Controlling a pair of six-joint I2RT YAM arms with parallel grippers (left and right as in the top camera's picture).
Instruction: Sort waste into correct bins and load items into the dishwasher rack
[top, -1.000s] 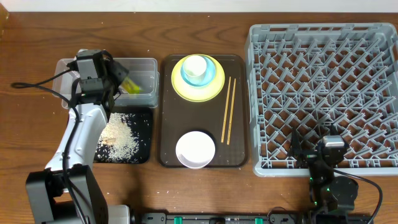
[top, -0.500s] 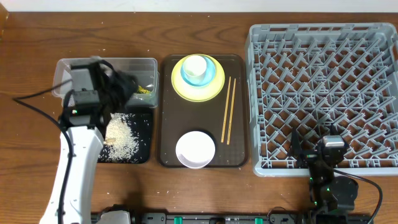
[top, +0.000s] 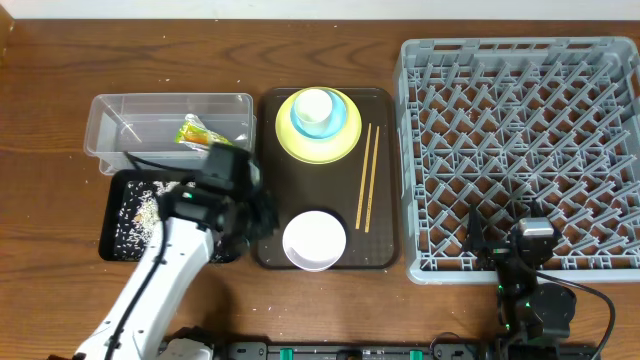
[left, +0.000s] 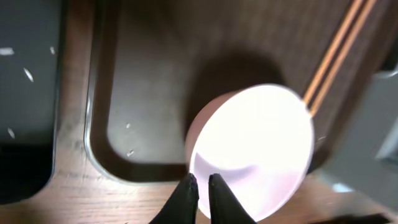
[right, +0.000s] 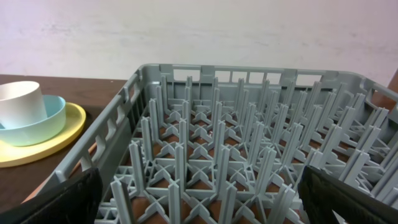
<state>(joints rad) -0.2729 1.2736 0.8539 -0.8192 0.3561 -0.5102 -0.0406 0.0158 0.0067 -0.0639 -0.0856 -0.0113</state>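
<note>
The left gripper (left: 200, 190) is held low over the near end of the brown serving tray (top: 300, 190). Its fingers are drawn almost together and nothing is caught between them. It is pointed at the near rim of the white bowl (left: 255, 149), which sits upright and alone on that end of the tray, so the bowl is judged to be the next item for loading. For its rim to be taken, the fingers would first have to be spread. The chopsticks (top: 367, 175) lie side by side along the tray's right side, just beyond the bowl. At the far end, the small white cup (top: 314, 104) is nested in the light blue bowl (top: 322, 122), which rests on the yellow plate (top: 318, 140); the stack will presumably have to be taken apart from the top down. Of the waste, the snack wrapper (top: 195, 132) is seen inside the clear tub (top: 170, 97), and the rice grains (top: 140, 205) are scattered in the black tray (top: 112, 235), so that sorting appears largely done. No tissue can be made out. The dishwasher rack (top: 520, 130) holds nothing yet. The right gripper (right: 199, 208) is parked at the rack's near edge with its fingers set wide apart, facing across the pegs, probably so that it is kept clear of the left arm's path.
</note>
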